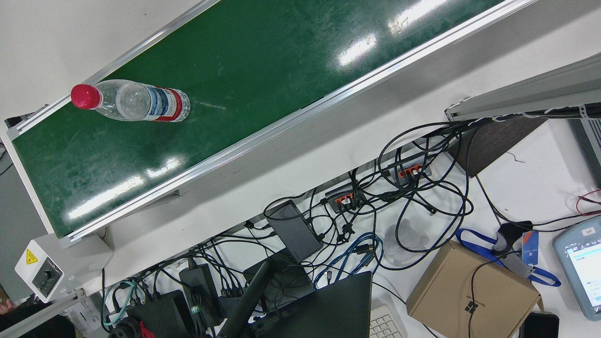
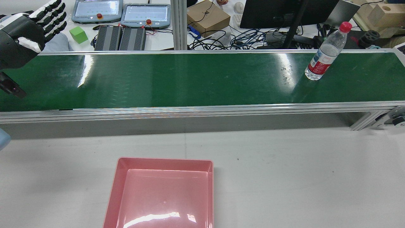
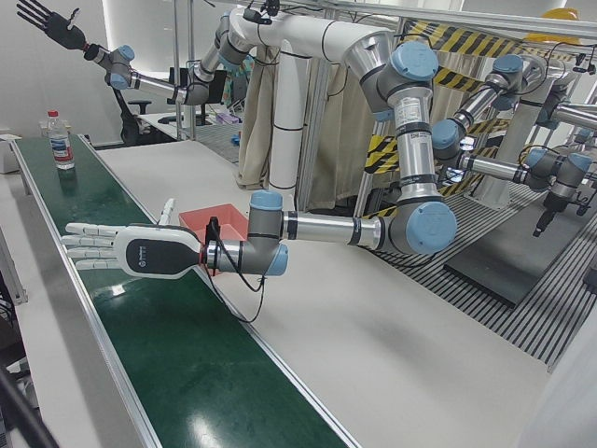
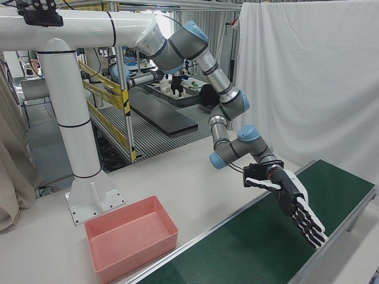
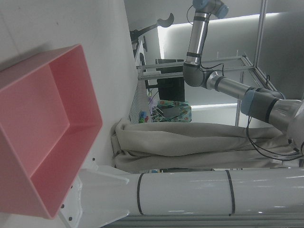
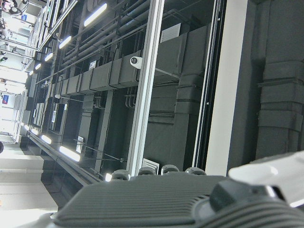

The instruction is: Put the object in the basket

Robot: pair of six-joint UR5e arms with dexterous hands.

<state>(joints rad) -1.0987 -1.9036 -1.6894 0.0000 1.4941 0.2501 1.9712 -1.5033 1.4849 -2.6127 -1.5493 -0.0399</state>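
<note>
Bottle [image 2: 326,53] stands clear; basket [image 2: 164,193] cut off by frame.

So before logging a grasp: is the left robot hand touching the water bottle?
Apart. The rear view shows the left robot hand at the belt's far left, the water bottle upright far right.

bottle [image 2: 325,53] upright on belt [image 2: 190,79] at right of rear view, tray [image 2: 163,193] on table [image 2: 284,177] bottom centre-left before the belt, left hand [image 2: 30,27] over belt's left end, monitors and cables behind belt
</note>
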